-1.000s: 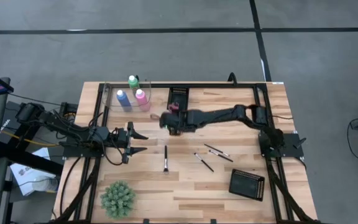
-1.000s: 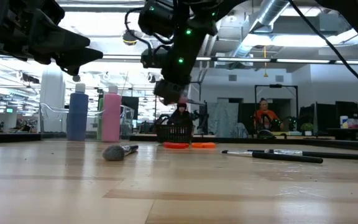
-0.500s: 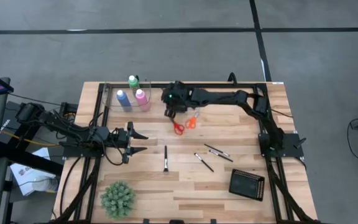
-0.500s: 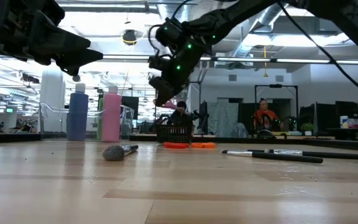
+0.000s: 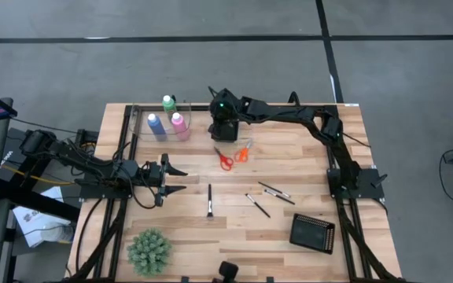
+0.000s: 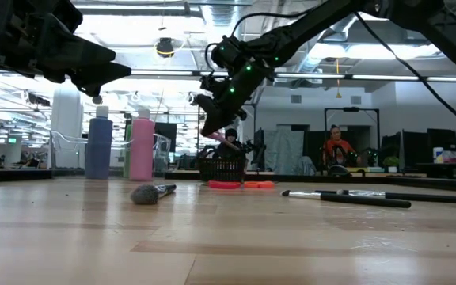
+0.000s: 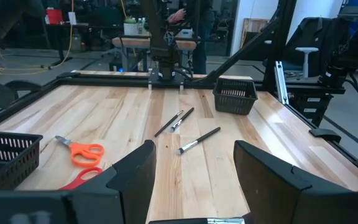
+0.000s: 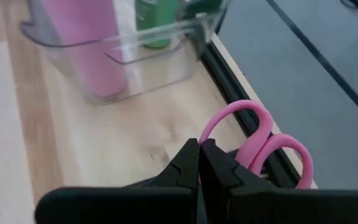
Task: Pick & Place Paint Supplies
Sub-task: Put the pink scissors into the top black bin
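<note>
Pink scissors (image 8: 257, 140) carried rearward, right gripper (image 8: 200, 163) clamped

Bottles: blue (image 5: 156, 126), pink (image 5: 178, 123), green (image 5: 168, 103), white-capped. Scissors: red (image 5: 225, 160), orange (image 5: 243, 152), pink (image 8: 253, 146). Bench (image 5: 305, 169): pale wood grain.

1. Three white-capped bottles stand upright together at the table's far left: blue bottle (image 5: 156, 126), pink bottle (image 5: 178, 123), green bottle (image 5: 168, 103) farthest back.
2. Red-handled scissors (image 5: 224, 160) and orange-handled scissors (image 5: 243, 152) lie touching, far centre.
3. Pink-handled scissors (image 8: 258, 142) hang in the right gripper above the table, near the far edge.
4. Thin dark-handled brushes (image 5: 209, 200) lie scattered mid-table, toward the right.
</note>
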Controlling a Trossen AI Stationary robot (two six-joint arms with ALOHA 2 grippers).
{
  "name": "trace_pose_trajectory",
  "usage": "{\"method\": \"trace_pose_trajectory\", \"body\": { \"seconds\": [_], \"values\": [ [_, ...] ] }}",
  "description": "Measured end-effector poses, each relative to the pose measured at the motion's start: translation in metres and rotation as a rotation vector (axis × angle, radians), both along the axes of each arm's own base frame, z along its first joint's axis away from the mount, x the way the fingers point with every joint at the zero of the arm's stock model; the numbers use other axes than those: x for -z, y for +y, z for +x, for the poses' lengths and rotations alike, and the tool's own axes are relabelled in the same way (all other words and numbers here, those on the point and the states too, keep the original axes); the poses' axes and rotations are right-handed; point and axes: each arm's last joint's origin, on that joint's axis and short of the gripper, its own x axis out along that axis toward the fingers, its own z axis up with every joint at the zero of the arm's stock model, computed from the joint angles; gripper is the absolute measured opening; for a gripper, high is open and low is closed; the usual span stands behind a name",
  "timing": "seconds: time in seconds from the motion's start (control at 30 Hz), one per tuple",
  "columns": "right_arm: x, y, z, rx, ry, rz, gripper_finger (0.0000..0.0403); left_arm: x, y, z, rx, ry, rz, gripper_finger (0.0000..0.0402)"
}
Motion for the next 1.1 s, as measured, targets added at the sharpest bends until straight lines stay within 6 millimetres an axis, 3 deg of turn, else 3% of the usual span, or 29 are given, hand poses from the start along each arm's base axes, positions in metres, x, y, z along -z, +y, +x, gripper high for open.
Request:
{"method": "trace_pose_trajectory", "body": {
  "seconds": [0.53,0.9,1.1],
  "values": [
    [0.007,-0.01,-0.008,0.095,-0.027,0.1,0.0,0.0,0.0,0.0,0.004,0.0,-0.003,0.0209],
    [0.012,0.004,-0.01,0.08,0.031,0.238,0.0,0.0,0.0,0.0,0.003,0.0,-0.009,0.0209],
    [0.017,0.002,-0.018,0.045,0.087,0.328,0.0,0.0,0.0,0.0,0.002,0.0,-0.01,0.0209]
  ]
}}
